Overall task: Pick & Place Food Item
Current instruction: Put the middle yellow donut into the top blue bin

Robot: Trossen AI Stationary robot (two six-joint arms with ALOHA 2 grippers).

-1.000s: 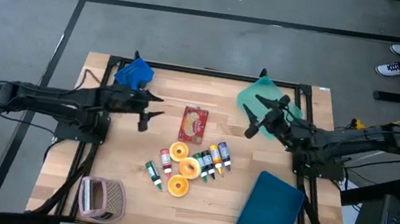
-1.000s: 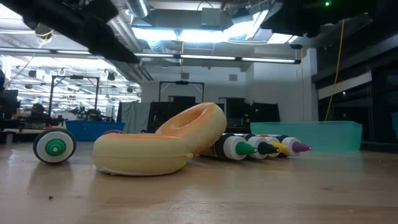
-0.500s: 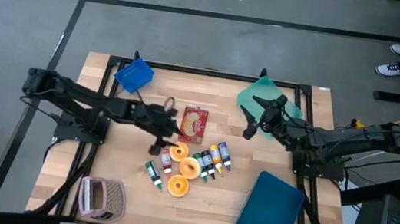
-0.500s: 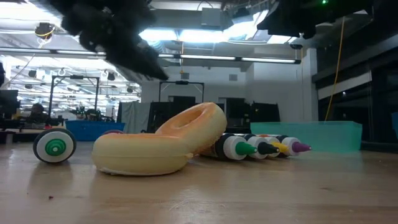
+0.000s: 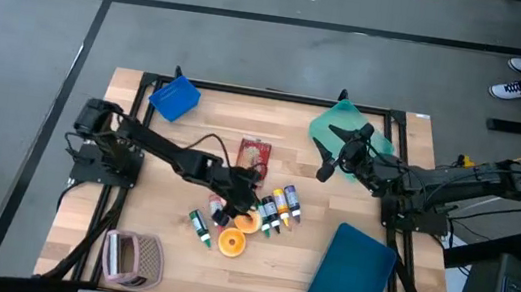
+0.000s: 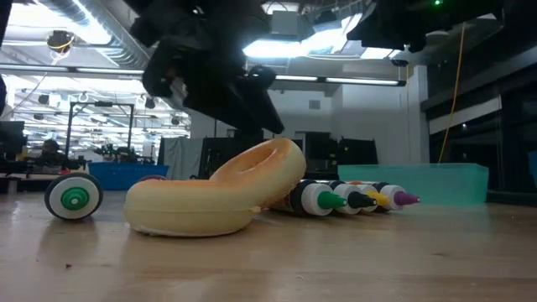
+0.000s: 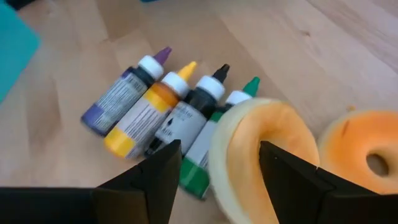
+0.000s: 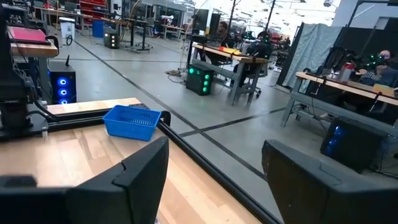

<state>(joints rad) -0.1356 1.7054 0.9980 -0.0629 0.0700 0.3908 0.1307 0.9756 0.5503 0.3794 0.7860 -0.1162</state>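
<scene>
The left pincer (image 5: 232, 206) hangs over the middle of the wooden tabletop (image 5: 375, 196), its fingers (image 7: 155, 180) spread wide and holding nothing. Directly below it, framed between the fingers in the left wrist view, a pale yellow doughnut (image 7: 261, 155) leans tilted on a second doughnut (image 6: 189, 207). An orange doughnut (image 5: 231, 244) lies at six o'clock from the pincer. Four small bottles (image 7: 161, 118) lie side by side at three o'clock, touching the leaning doughnut. A red packet (image 5: 253, 158) lies at twelve o'clock. Two more bottles lie toward nine o'clock. The right pincer (image 5: 332, 155) waits wide open near a teal tray (image 5: 329, 125) at the far right edge.
</scene>
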